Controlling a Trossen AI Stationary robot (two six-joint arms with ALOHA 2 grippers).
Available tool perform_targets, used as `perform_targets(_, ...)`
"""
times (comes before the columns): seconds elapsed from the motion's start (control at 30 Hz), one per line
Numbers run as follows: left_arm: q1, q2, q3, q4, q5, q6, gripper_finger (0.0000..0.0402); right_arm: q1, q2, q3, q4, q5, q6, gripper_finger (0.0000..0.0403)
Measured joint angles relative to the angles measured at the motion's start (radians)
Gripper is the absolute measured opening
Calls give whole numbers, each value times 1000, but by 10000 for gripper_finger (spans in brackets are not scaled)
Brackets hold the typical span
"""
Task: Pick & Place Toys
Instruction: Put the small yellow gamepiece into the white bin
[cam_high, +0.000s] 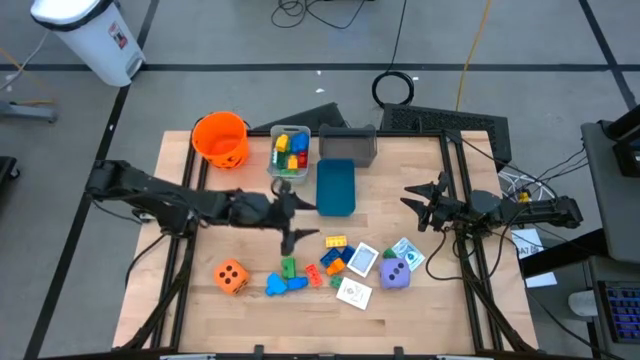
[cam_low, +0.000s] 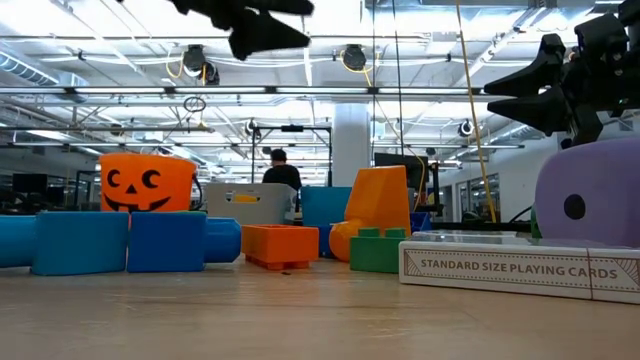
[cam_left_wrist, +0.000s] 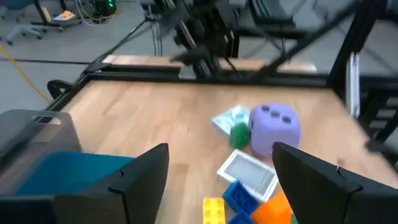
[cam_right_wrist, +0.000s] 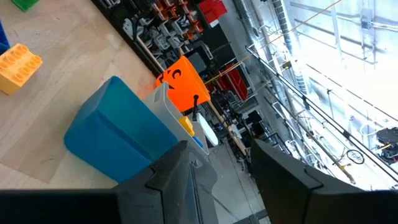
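Observation:
The toys lie on the near middle of the table: an orange dotted die (cam_high: 231, 276), blue blocks (cam_high: 285, 284), a green block (cam_high: 289, 266), a yellow block (cam_high: 335, 242), an orange and blue block (cam_high: 333, 260), picture cards (cam_high: 362, 260) and a purple die (cam_high: 395, 274). The purple die (cam_left_wrist: 274, 126) also shows in the left wrist view. My left gripper (cam_high: 299, 220) hangs open and empty above the table, between the blue bin (cam_high: 335, 187) and the toys. My right gripper (cam_high: 411, 198) is open and empty, raised at the table's right.
A grey bin (cam_high: 290, 150) holding several coloured blocks, a second grey bin (cam_high: 350, 146) and an orange pumpkin-face bucket (cam_high: 220, 138) stand along the far edge. A box of playing cards (cam_low: 520, 270) lies close to the low camera. Bare wood lies left of the toys.

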Motion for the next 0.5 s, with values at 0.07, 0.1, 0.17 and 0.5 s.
perform_targets(0.07,-11,58,0,22,-2,14,294,0,0,0,-1,0,0,169)
perform_targets(0.1,-13,85,-2,29,-8,19,294,0,0,0,0,0,0,169)
perform_targets(0.17,-7,139,-2,79,-42,19,294,0,0,0,-1,0,0,169)
perform_targets(0.5,79,396,-1,332,-50,-38,294,0,0,0,0,0,0,169)
